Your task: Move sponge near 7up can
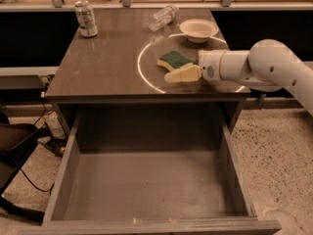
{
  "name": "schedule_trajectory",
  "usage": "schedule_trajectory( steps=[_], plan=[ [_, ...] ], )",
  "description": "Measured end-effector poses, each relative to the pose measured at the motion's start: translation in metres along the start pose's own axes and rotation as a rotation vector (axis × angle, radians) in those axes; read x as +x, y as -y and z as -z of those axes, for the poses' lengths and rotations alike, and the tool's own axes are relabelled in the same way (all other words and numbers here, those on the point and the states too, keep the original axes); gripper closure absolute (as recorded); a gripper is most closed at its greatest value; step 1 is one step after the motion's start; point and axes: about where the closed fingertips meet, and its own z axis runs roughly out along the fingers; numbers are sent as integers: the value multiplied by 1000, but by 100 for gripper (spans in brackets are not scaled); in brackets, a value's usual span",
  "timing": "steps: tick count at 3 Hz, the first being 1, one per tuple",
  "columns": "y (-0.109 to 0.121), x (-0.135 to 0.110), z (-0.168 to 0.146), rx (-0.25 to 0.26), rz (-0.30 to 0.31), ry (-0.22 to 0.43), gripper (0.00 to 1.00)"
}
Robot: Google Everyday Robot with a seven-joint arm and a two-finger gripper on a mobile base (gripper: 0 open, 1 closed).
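Note:
The sponge (174, 59), dark green on top over pale yellow foam, lies flat on the brown table (105, 67), right of the middle. My gripper (182, 74) reaches in from the right on a white arm. It sits low against the sponge's near right edge and partly covers it. The 7up can (86, 18) stands upright at the table's far left corner, well away from the sponge and the gripper.
A clear plastic bottle (163, 16) lies on its side at the back of the table. A white bowl (198, 30) stands just behind the sponge. A wide drawer (146, 180) hangs open below the table's front edge. A thin ring of light circles the sponge.

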Motion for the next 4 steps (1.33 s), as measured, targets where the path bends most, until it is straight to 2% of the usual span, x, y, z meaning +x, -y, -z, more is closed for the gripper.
schedule_trajectory(
  steps=[1, 3, 4],
  plan=[
    [-4, 8, -8, -9, -22, 9, 18],
    [-7, 8, -12, -16, -22, 8, 64],
    [-7, 7, -12, -16, -21, 8, 96]
  ],
)
